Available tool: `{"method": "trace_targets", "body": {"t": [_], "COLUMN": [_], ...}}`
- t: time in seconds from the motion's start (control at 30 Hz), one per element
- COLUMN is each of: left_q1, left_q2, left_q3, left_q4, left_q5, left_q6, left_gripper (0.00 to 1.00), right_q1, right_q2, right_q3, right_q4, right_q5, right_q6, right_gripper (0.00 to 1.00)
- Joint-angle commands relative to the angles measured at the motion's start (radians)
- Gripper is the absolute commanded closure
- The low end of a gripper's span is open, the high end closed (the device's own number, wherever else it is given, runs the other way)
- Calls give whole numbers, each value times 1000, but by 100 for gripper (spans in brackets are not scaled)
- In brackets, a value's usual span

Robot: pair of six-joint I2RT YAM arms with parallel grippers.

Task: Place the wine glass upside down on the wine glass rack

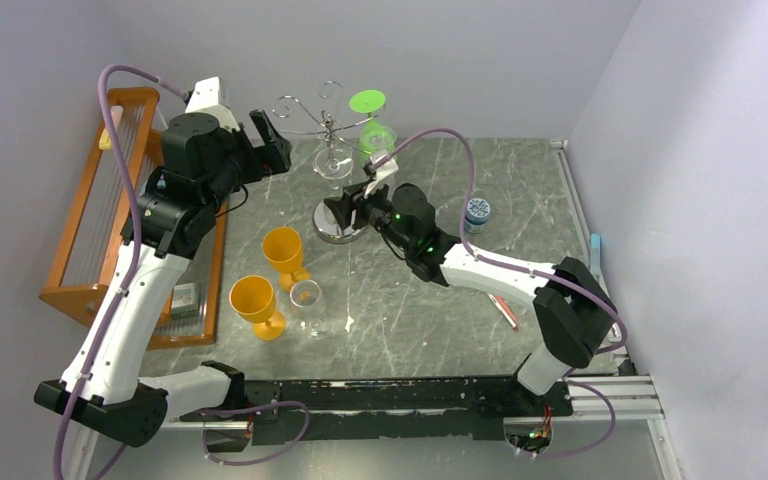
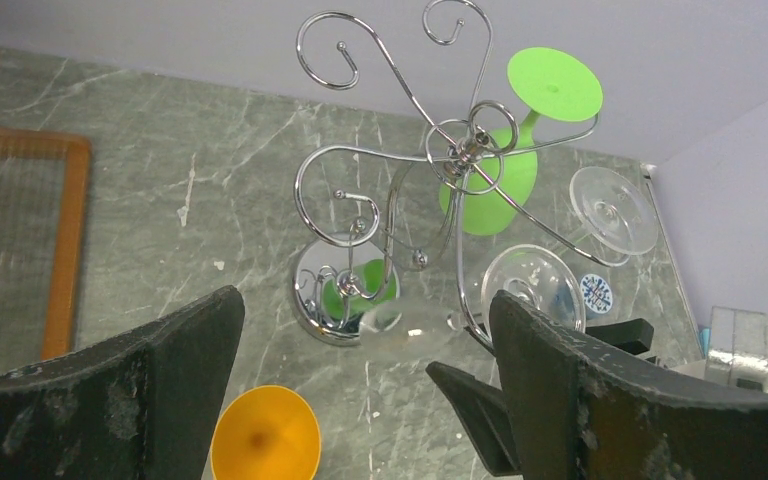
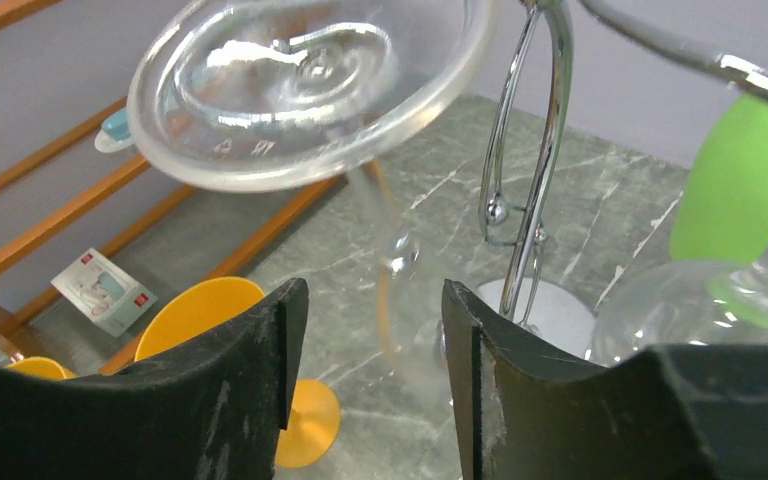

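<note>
clear wine glass (image 3: 310, 90) hangs upside down on the chrome wine glass rack (image 1: 332, 124), bowl between the right gripper's (image 3: 370, 340) parted jaws. left gripper (image 2: 365, 305) gapes wide, empty, left of the rack.

You work in a robot lab cell: plain pale-lilac walls (image 1: 680, 150) box in a grey marble-patterned counter (image 1: 430, 320), with white-and-black robot arms (image 1: 125, 310) bolted to a black base rail (image 1: 390, 395), purple cables (image 1: 107, 100) trailing.

We are reading no text. The small white red-marked packet (image 3: 103, 290) and round blue-and-white tin (image 1: 477, 213) are showing only blurred print.
</note>
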State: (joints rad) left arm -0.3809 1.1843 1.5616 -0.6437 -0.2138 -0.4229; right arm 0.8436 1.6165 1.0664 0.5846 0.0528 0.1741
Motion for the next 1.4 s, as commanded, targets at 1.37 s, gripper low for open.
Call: {"method": "trace_targets", "body": {"t": [1.37], "left_q1": [11], "left_q2": [-342], "left_q3": [98], "left_q4": [-137], "left_q5": [-476], "left_q6": [-51], "left_gripper": [8], "right_q1": [401], "right_q2": [423], "right_q3": [903], "right_q4": [-1169], "right_q5": [294], "right_q6": [138], "right_gripper": [45]}}
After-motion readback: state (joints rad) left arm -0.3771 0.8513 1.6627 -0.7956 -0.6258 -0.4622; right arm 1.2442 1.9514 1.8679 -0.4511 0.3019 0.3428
